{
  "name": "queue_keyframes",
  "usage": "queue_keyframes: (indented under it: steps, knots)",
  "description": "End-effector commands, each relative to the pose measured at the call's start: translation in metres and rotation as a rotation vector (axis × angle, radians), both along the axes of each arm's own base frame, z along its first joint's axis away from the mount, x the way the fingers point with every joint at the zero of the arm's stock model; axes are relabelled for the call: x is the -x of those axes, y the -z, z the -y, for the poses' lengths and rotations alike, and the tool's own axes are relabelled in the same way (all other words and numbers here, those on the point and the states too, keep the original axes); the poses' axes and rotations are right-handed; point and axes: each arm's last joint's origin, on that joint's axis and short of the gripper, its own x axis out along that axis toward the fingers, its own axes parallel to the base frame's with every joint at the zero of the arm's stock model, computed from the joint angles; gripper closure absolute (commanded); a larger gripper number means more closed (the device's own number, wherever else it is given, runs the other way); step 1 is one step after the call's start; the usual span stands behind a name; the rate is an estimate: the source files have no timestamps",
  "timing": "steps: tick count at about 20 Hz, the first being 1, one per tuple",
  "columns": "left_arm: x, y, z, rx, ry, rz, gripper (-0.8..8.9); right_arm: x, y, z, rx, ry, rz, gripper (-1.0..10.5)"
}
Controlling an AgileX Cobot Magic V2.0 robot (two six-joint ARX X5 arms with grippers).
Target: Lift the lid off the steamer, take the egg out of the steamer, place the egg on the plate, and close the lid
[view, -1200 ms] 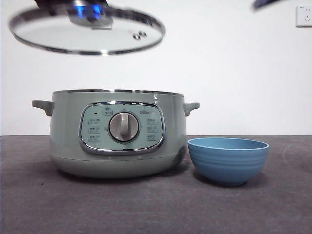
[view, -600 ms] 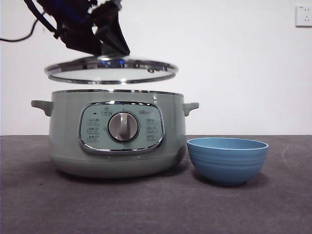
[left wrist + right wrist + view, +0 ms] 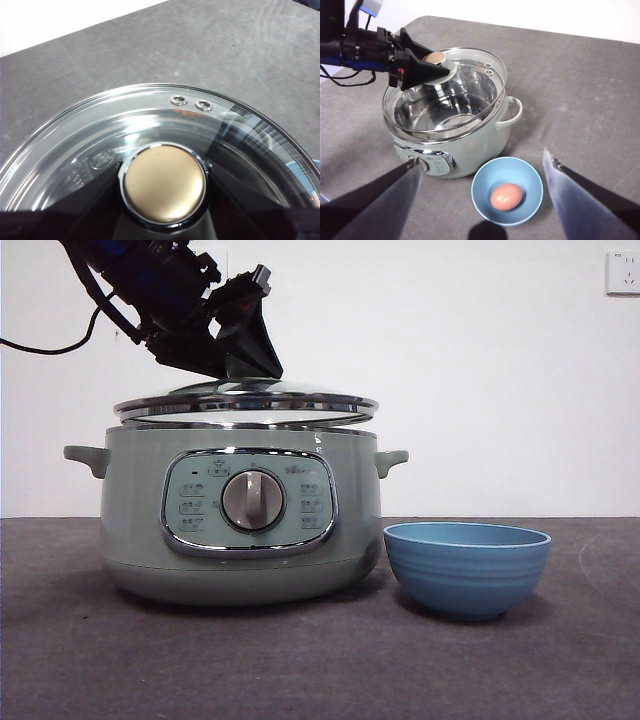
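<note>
The glass lid (image 3: 245,402) hangs level just above the rim of the sage-green steamer (image 3: 240,515), almost touching it. My left gripper (image 3: 232,365) is shut on the lid's knob (image 3: 164,183); it also shows in the right wrist view (image 3: 436,59). The lid (image 3: 447,90) sits slightly off-centre over the steamer (image 3: 470,145) in that view. The brown egg (image 3: 506,196) lies in the blue plate (image 3: 485,182) (image 3: 467,568), which stands right of the steamer. My right gripper (image 3: 480,197) is open, high above the plate.
A dark grey table (image 3: 320,660) carries everything. A white wall stands behind, with a socket (image 3: 622,272) at the top right. A black cable (image 3: 40,345) trails from the left arm.
My left gripper has lowered the lid from high at the upper left down and rightward, to just above the steamer's rim.
</note>
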Motion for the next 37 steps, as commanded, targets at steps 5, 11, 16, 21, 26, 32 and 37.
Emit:
queue_keyframes:
  steps: [5, 11, 16, 21, 26, 32, 37]
  knots:
    - [-0.007, 0.007, 0.004, -0.013, -0.001, 0.007, 8.22, 0.0, -0.001, 0.0, -0.009, 0.0, 0.002, 5.3]
    - [-0.002, 0.015, 0.004, -0.055, 0.004, -0.076, 8.22, 0.0, -0.001, 0.0, -0.008, 0.001, 0.003, 5.3]
    - [0.002, 0.018, 0.007, -0.075, 0.017, -0.115, 8.22, 0.0, -0.001, 0.0, -0.008, 0.0, 0.003, 5.3]
    - [0.003, 0.02, 0.006, -0.084, 0.019, -0.135, 8.22, 0.0, -0.001, 0.0, -0.008, 0.0, 0.003, 5.3]
    - [0.004, 0.021, 0.006, -0.085, 0.012, -0.15, 7.15, 0.0, 0.0, 0.0, -0.007, 0.0, 0.001, 5.3]
    - [0.002, 0.019, 0.006, -0.076, 0.01, -0.133, 2.54, 0.001, 0.001, 0.0, -0.001, 0.0, -0.01, 5.3]
    - [0.006, 0.009, 0.004, -0.059, 0.01, -0.096, 2.53, 0.001, 0.001, 0.0, 0.001, 0.0, -0.014, 5.3]
